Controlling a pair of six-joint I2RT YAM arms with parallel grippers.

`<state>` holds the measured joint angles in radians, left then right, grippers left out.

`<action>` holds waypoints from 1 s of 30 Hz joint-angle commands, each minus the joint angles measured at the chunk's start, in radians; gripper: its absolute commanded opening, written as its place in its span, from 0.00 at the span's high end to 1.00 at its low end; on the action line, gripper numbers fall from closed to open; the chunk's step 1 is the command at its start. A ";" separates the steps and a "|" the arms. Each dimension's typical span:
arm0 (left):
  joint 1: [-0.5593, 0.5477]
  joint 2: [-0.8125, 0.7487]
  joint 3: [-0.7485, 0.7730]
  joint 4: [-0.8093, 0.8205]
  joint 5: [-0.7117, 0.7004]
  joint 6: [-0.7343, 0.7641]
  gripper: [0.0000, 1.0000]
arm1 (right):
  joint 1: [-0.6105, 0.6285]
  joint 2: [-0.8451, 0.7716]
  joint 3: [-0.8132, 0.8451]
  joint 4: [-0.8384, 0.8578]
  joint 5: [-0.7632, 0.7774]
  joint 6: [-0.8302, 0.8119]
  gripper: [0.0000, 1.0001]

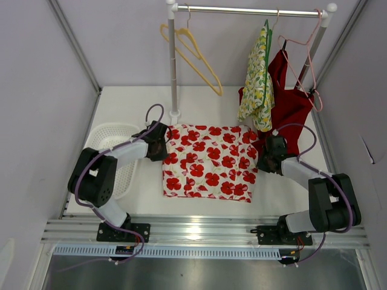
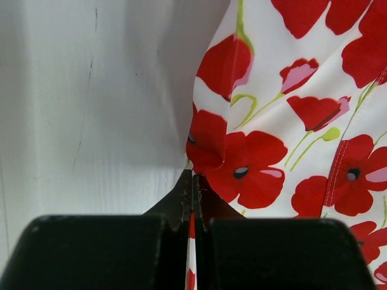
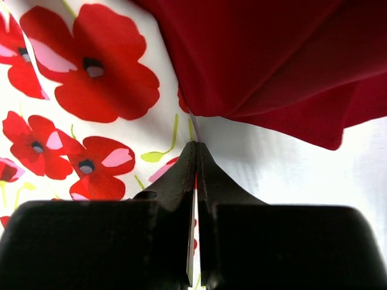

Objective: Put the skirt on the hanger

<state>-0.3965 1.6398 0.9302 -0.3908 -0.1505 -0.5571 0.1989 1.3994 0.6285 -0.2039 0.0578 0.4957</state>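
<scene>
The left arm is reaching forward and bending in toward the middle. The left gripper [image 1: 162,144] is lying low at the left edge of the skirt [image 1: 208,162], about halfway down. Its two fingers are pressing together, and a thin bit of the skirt's edge is pinched between them.

The right arm is reaching in the same way from the other side. The right gripper [image 1: 266,158] is sitting low at the skirt's right edge, about halfway down. Its fingers are squeezing together too, with a strip of the flowery cloth caught between them.

The skirt is white with big red flowers. It is lying flat on the white table [image 1: 199,103] between the two grippers.

A white basket [image 1: 112,138] is sitting on the left side of the table, and the left arm is covering part of it.

Behind the skirt, a rail [image 1: 254,10] is standing on white poles. A yellow hanger [image 1: 205,61] is hanging near its left end and a pink hanger [image 1: 309,66] near its right end. A yellow flowery top [image 1: 259,84] and a red dress [image 1: 290,106] are hanging there as well. The red dress is drooping onto the skirt's top right corner, just beside the right gripper. Pale purple walls are standing around the table.
</scene>
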 commanded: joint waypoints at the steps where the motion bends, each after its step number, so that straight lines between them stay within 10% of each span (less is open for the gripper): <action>1: 0.019 -0.026 -0.001 0.014 0.005 0.020 1.00 | -0.033 0.003 0.037 -0.018 0.053 -0.020 1.00; 7: 0.021 -0.050 0.013 0.010 0.023 0.037 1.00 | -0.039 -0.023 0.027 -0.003 0.016 -0.009 1.00; 16: 0.018 -0.208 0.078 -0.026 0.091 0.056 0.54 | -0.012 -0.079 0.039 -0.026 -0.009 -0.006 0.88; 30: -0.131 -0.336 0.665 -0.143 -0.190 0.100 0.39 | -0.004 -0.232 0.059 -0.123 -0.047 -0.014 0.32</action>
<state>-0.4694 1.2831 1.4551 -0.5335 -0.2123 -0.4999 0.1890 1.2167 0.6395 -0.2962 0.0250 0.4931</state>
